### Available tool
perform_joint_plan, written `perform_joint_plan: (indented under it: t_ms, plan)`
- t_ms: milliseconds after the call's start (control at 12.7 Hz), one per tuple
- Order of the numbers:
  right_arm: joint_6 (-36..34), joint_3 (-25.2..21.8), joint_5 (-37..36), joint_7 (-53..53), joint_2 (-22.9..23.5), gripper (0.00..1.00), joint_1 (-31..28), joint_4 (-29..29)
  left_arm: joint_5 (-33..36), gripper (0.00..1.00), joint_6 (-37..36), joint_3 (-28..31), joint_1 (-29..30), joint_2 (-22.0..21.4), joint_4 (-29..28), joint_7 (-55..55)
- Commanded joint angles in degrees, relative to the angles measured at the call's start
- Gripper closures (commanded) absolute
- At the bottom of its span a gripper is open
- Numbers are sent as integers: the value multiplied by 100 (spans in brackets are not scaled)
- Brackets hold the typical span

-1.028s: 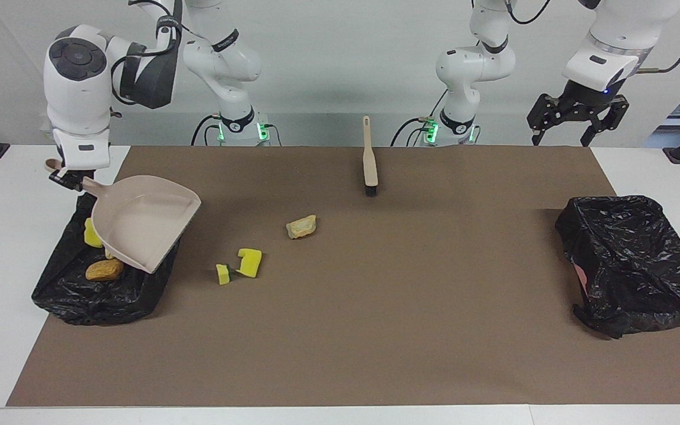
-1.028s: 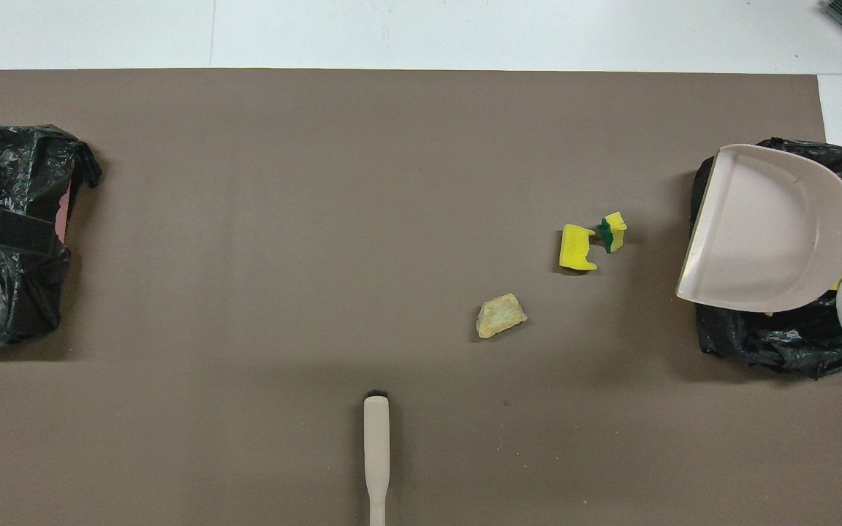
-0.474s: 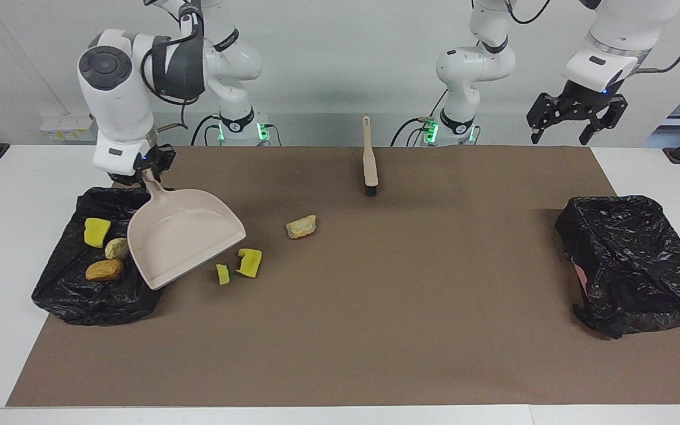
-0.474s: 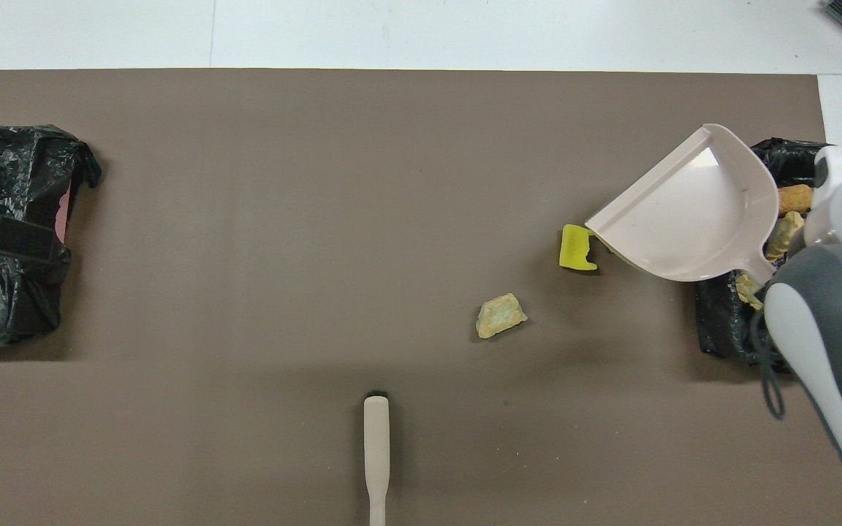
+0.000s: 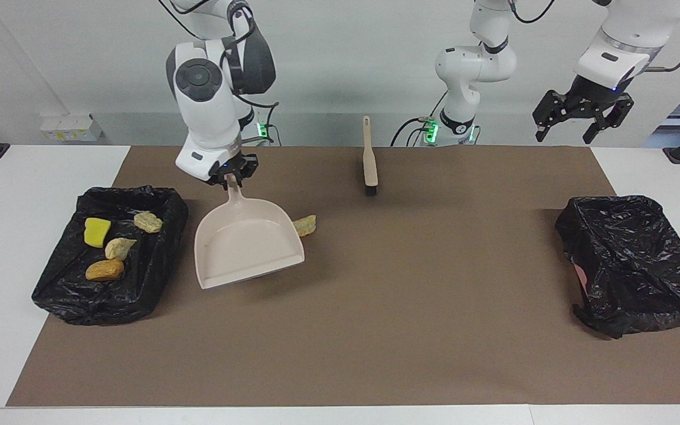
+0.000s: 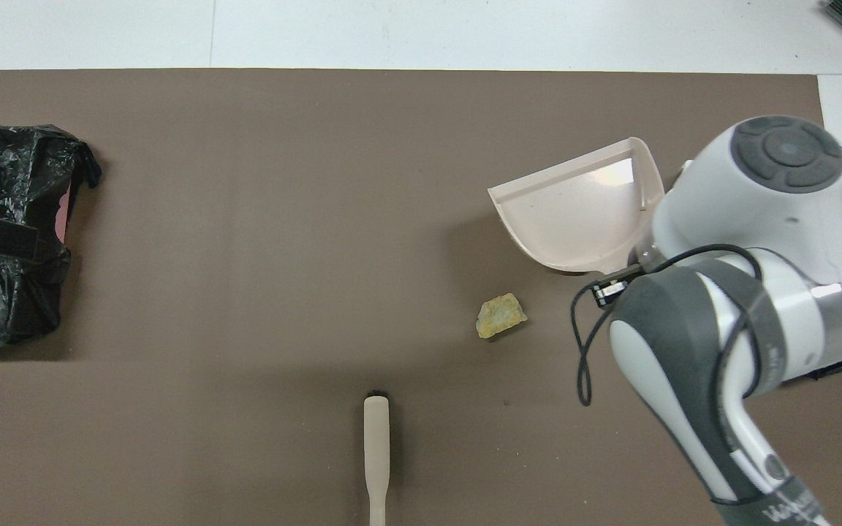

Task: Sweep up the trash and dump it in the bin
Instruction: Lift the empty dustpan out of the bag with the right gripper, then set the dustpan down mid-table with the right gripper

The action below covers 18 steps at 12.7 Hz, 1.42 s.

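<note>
At the right arm's end of the bench sits a black plastic-lined bin [image 5: 110,254] now holding four scraps: a yellow sponge chunk [image 5: 97,231], two pale bread-like lumps [image 5: 149,221] and an orange-brown lump [image 5: 104,270]. A second ago the beige plastic dustpan [image 5: 248,245] hung tilted over this bin; since then it has swung off toward the middle of the brown mat [image 5: 375,330], its handle clamped in the closed right gripper [image 5: 231,175]. It now hangs over the spot where two yellow sponge pieces lay, hiding them, so the dump looks done and a second sweep appears to be starting. One tan bread-like scrap [image 5: 305,225] lies on the mat just beside the pan. The beige long-handled brush [image 5: 369,159] lies untouched nearer the robots. A second black-lined bin [image 5: 635,260] sits at the left arm's end, and above it the left gripper [image 5: 582,115] waits with fingers spread, holding nothing. No readable writing shows on any task item.
</note>
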Motion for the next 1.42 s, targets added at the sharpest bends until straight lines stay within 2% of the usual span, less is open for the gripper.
perform_joint_plan:
  t_ms: [0, 158, 316, 632, 791, 1028, 1107, 1186, 1344]
  plan:
    - [270, -38, 443, 1089, 616, 100, 531, 388, -60, 0, -21, 210, -146, -150, -173, 50]
    - [605, -30, 488, 1854, 1038, 100, 934, 711, -52, 0, -12, 228, -163, -150, -164, 42]
    - [710, -30, 768, 2506, 1661, 100, 1251, 1360, -43, 0, -29, 228, -163, -150, -146, -38]
    - [1474, -30, 813, 3280, 2734, 100, 1736, 2179, -34, 0, -109, 228, -163, -159, -164, -46]
    - [1669, 14, 857, 3440, 2912, 100, 1876, 2277, -34, 0, -82, 219, -172, -168, -164, -29]
    - [1783, 14, 857, 3414, 2886, 97, 1930, 2198, -34, 0, -65, 210, -181, -159, -164, 33]
    - [1940, 14, 840, 3370, 2868, 23, 1938, 2103, -34, 0, -47, 210, -181, -168, -173, 33]
    - [1968, 14, 814, 3361, 2833, 0, 1956, 2015, -34, 0, -30, 210, -189, -159, -164, 33]
    - [1907, 14, 796, 3370, 2807, 0, 1956, 2022, -25, 0, 93, 210, -181, -151, -155, 33]
